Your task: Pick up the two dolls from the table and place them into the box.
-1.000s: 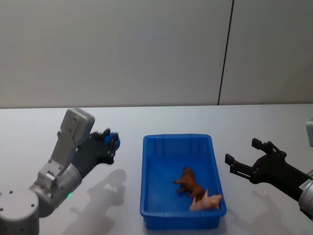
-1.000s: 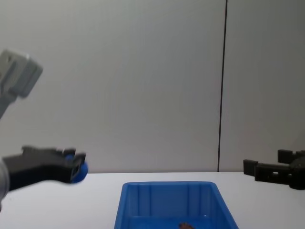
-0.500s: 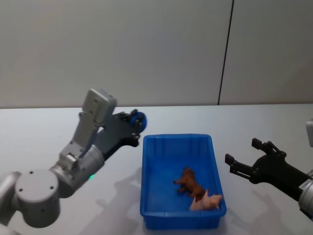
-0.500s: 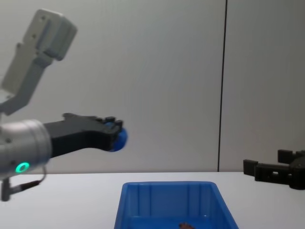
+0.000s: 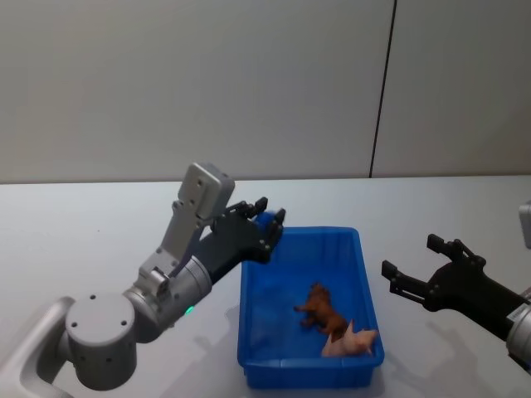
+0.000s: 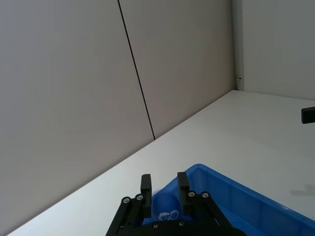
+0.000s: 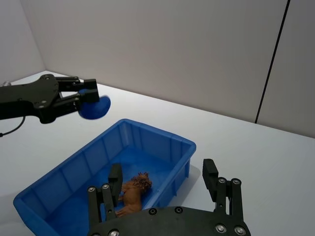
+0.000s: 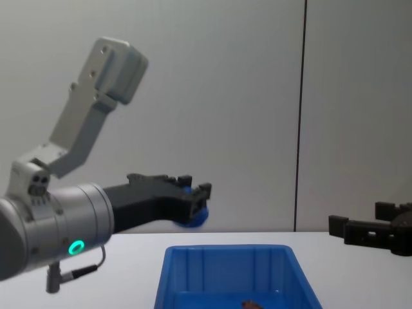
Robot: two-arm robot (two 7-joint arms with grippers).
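Blue doll: a rounded blue doll (image 8: 191,217) is pinched between the fingers of the left gripper (image 8: 193,196), held in the air above the far-left corner of the box.
Left gripper, from the right wrist view: the black fingers close on the blue doll (image 7: 94,106), which hangs over the rim of the bin and well clear of the floor inside.
Box: bright blue plastic bin (image 5: 252,361) on the white table (image 5: 99,240), ribbed inside, thick rim.
Box contents: a reddish-brown doll (image 5: 321,308) lies near the middle; a pale pink doll (image 5: 351,341) sits in the near-right corner, touching the brown one.
Right gripper: the right gripper (image 5: 412,278) hovers above the table just right of the box, fingers spread, holding nothing.
Step in hand: carrying the blue doll over the box, at the point of release, as I judge it.
Next move: the left gripper should be fully inside the rim line, perhaps lower, before its fingers part, so that the soft doll drops inside and does not catch the edge.
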